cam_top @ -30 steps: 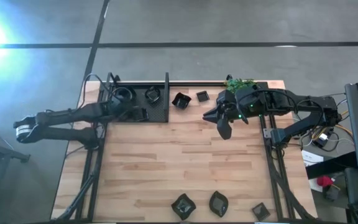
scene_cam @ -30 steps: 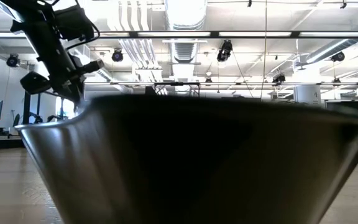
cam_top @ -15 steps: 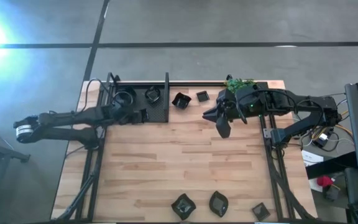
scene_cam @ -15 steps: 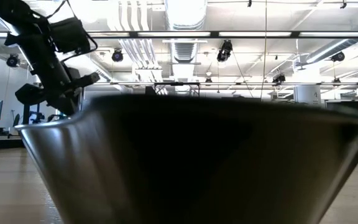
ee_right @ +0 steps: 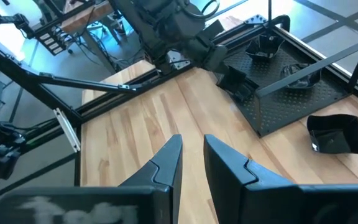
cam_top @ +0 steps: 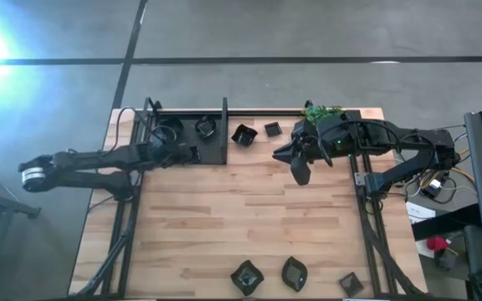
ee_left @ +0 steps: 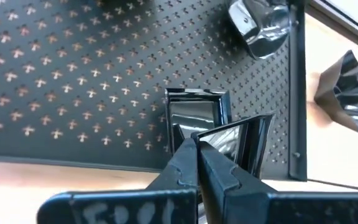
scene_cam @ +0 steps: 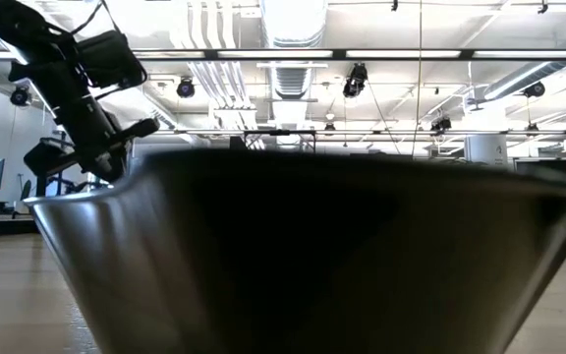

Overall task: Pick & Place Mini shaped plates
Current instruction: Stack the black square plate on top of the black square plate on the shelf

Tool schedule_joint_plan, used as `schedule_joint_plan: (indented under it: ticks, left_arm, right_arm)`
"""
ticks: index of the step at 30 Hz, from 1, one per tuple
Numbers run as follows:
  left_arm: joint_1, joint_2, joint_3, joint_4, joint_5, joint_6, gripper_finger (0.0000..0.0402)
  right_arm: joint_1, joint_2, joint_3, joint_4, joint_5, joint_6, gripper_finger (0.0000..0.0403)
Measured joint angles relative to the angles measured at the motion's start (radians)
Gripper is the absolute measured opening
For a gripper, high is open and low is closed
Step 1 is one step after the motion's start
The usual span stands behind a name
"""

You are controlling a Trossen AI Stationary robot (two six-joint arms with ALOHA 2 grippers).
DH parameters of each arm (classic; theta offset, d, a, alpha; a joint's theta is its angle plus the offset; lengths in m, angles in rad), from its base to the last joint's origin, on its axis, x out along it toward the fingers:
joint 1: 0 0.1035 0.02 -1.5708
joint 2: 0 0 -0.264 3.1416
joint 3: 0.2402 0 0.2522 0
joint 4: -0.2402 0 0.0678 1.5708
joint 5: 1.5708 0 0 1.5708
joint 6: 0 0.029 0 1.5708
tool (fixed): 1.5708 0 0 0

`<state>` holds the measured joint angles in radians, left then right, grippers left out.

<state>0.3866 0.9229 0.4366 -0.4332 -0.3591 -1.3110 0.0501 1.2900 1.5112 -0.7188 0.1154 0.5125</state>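
Observation:
My left gripper (cam_top: 193,155) is low over the near part of the black perforated tray (cam_top: 216,149) at the table's far left, shut on a small square black plate (ee_left: 238,146). Three more mini plates (cam_top: 167,130) (cam_top: 205,127) rest on the tray's floor. Another two (cam_top: 243,134) (cam_top: 272,129) sit on the wood just right of the tray. Three lie along the near edge (cam_top: 246,276) (cam_top: 294,272) (cam_top: 351,284). My right gripper (cam_top: 301,171) hangs raised at the far right, open, with nothing between its fingers (ee_right: 166,163). My left gripper pinches the square plate's thin upright rim (ee_left: 211,132) between its two shut fingers. The fingers slant down from the table's left side. The plate sits tilted in the hold over the tray's floor (ee_left: 73,74); whether it touches the floor I cannot tell.
A green leafy plant (cam_top: 320,110) stands at the far edge by the right arm. The tray has a raised wire frame (cam_top: 224,125) on its right side. One black plate (scene_cam: 312,256) stands right before the low camera and blocks most of that view. Bare wood fills the table's middle.
My left gripper has sunk toward the tray's floor with the square plate and has rolled a little about its own line. It has stayed shut on the plate.

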Motion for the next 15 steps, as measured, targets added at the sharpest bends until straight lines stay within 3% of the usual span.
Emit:
schedule_joint_plan:
  ticks: [15]
  left_arm:
    - [0.018,0.121,0.0,0.075,-0.008,-0.073,0.0]
  right_arm:
    - [0.0,0.0,0.0,-0.001,-0.011,-0.053,0.0061]
